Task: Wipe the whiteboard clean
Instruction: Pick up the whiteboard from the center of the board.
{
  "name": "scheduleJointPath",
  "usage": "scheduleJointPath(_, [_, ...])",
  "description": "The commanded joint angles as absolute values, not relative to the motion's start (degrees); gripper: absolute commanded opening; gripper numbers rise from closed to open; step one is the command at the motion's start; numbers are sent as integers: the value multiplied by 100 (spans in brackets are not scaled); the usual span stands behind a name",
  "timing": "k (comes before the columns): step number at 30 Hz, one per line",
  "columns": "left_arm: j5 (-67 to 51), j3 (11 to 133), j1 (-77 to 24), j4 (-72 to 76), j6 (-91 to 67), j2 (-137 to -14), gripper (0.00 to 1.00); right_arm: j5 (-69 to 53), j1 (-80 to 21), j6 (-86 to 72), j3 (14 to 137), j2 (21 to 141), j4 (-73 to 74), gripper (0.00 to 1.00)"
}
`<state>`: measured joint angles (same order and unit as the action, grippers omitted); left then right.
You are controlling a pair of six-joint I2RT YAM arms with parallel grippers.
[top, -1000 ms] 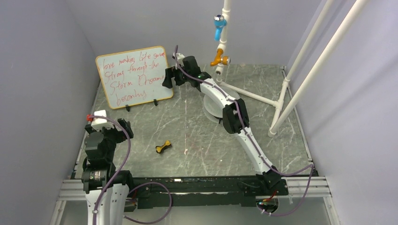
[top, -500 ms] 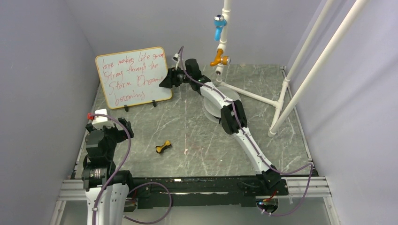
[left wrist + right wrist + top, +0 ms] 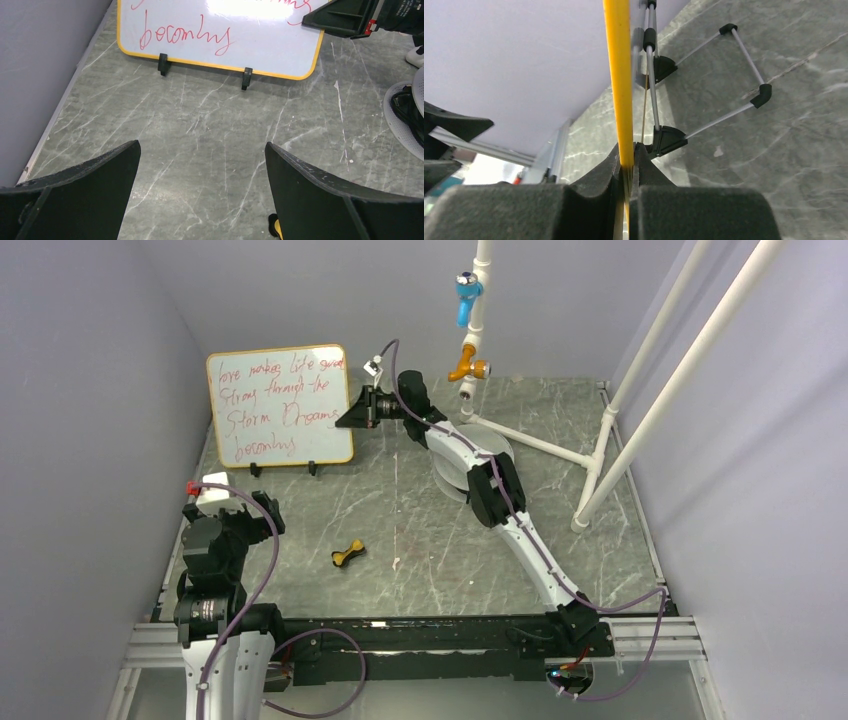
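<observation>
The whiteboard (image 3: 280, 405) stands upright on two black feet at the back left, orange-framed, with several lines of red handwriting. My right gripper (image 3: 352, 416) is shut on its right edge. In the right wrist view the orange frame (image 3: 619, 75) runs edge-on down between the closed pads of that gripper (image 3: 628, 150). The left wrist view shows the board's lower part (image 3: 225, 35) and the right gripper's tips (image 3: 340, 20) on its corner. My left gripper (image 3: 262, 515) (image 3: 202, 150) hangs open over bare table at the front left, well short of the board.
A small yellow dumbbell-shaped piece (image 3: 347, 553) lies mid-table, also by my left fingers (image 3: 274, 227). A round grey disc (image 3: 470, 465) lies under the right arm. White pipe frame with blue and orange valves (image 3: 468, 300) stands at the back right. Wire stand legs (image 3: 744, 50) prop the board.
My right gripper went from open beside the board to shut on its right edge. The board turned squarer to the camera and shifted a little left. The left arm stayed still.
</observation>
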<state>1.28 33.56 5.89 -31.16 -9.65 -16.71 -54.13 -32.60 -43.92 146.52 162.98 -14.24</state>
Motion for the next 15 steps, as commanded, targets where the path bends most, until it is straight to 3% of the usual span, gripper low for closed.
scheduleJointPath(1, [53, 3423, 588, -3021, -861, -1610, 99, -5871, -3212, -6323, 14319, 15864, -3342, 0])
scheduleJointPath(15, [-174, 3411, 588, -2911, -814, -1356, 99, -5816, -3362, -8093, 13898, 15321, -4981, 0])
